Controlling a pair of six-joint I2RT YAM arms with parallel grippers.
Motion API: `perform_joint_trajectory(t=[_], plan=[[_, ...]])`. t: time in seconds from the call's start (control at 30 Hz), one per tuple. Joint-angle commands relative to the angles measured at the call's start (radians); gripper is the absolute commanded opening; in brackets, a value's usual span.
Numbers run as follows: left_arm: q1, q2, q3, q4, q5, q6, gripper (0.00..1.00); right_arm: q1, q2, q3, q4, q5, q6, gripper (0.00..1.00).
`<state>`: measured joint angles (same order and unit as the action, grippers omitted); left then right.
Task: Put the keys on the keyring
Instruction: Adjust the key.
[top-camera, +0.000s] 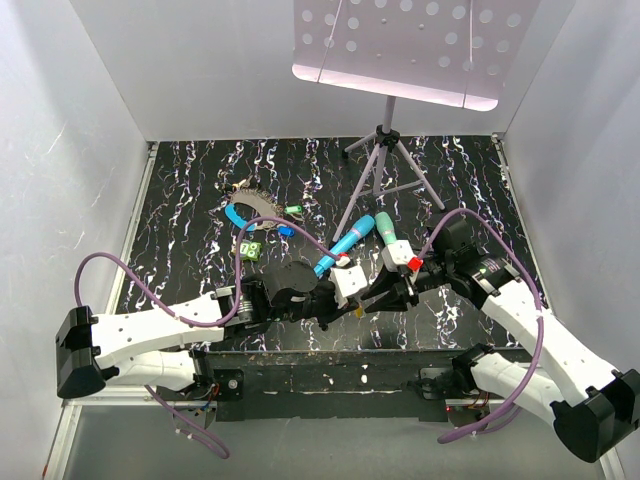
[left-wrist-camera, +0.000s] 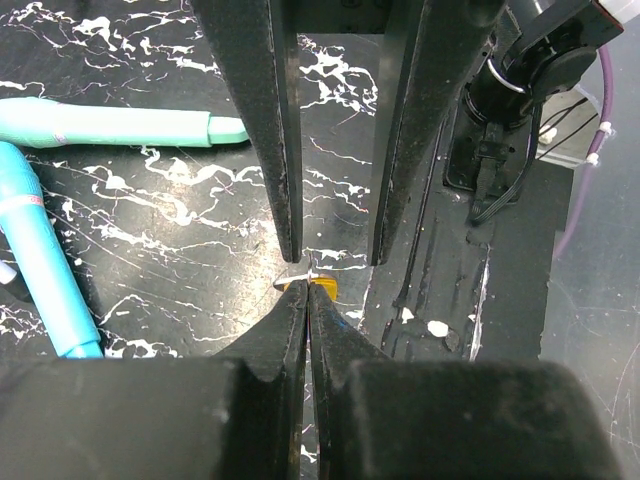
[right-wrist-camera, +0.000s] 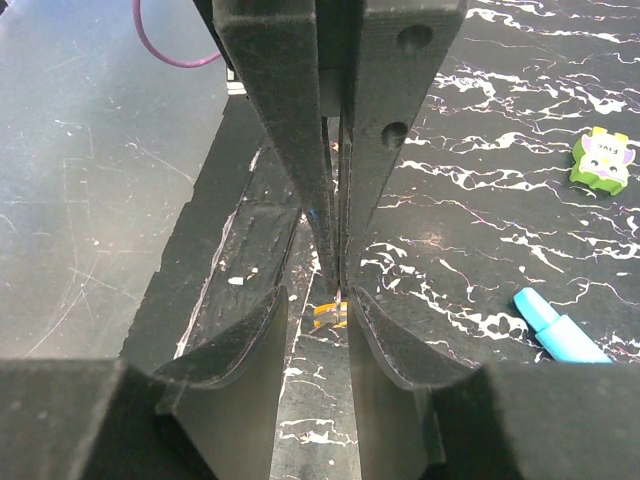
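L hand (left-wrist-camera: 306, 292) pressed fully together, pinching yellow-headed key (left-wrist-camera: 322, 290) right at the tips. Only a sliver of yellow head plus a glint of metal visible, rest hidden btwn pads. R hand (left-wrist-camera: 335, 255) facing it tip to tip, part-way apart, one finger each side of the key and L tips, gripping nothing; contact w/ key can't be told. Probably a handover or re-grip, well above near edge of tabletop (top-camera: 200, 180), just beside the dark base strip. Further out: teal sticks (top-camera: 348, 242) just past the hands, small green block (top-camera: 250, 250) off to the left. Keyring (top-camera: 240, 213) well apart from both hands, lying loose on far-left tabletop, blue curved section on its near side. Green-headed key (top-camera: 295, 210) and blue-headed key (top-camera: 285, 230) just beside it; whether threaded on can't be told. Risks, as judged: key dropped if L lets go before R bites, since the hold is tiny and at the very tips. R closing on L's pads instead of the key, bc so little sticks out. Key twisting in the pinch, or head hole covered by pads, so no threading. Also loose ring likely to skid when pushed on w/out a hand pinning it.
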<state>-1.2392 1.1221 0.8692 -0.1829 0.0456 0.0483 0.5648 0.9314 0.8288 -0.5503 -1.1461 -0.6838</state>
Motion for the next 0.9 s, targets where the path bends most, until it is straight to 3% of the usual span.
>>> perform_joint_trajectory(t=[0.0,0.33,0.63,0.73,0.87], plan=[[0.001,-0.019,0.017,0.017,0.016,-0.004,0.00,0.014,-0.002,0.013,0.035,0.008,0.009,0.38],[0.001,-0.025,0.016,0.030,0.016,-0.013,0.00,0.026,0.009,0.000,0.032,0.025,0.009,0.30],[0.001,-0.039,0.001,0.048,0.014,-0.022,0.00,0.030,0.010,-0.011,0.032,0.037,0.009,0.30],[0.001,-0.036,0.001,0.049,0.017,-0.025,0.00,0.032,0.012,-0.005,0.032,0.031,0.007,0.26],[0.001,-0.035,-0.001,0.053,0.016,-0.027,0.00,0.035,0.014,0.000,0.018,0.025,0.001,0.06]])
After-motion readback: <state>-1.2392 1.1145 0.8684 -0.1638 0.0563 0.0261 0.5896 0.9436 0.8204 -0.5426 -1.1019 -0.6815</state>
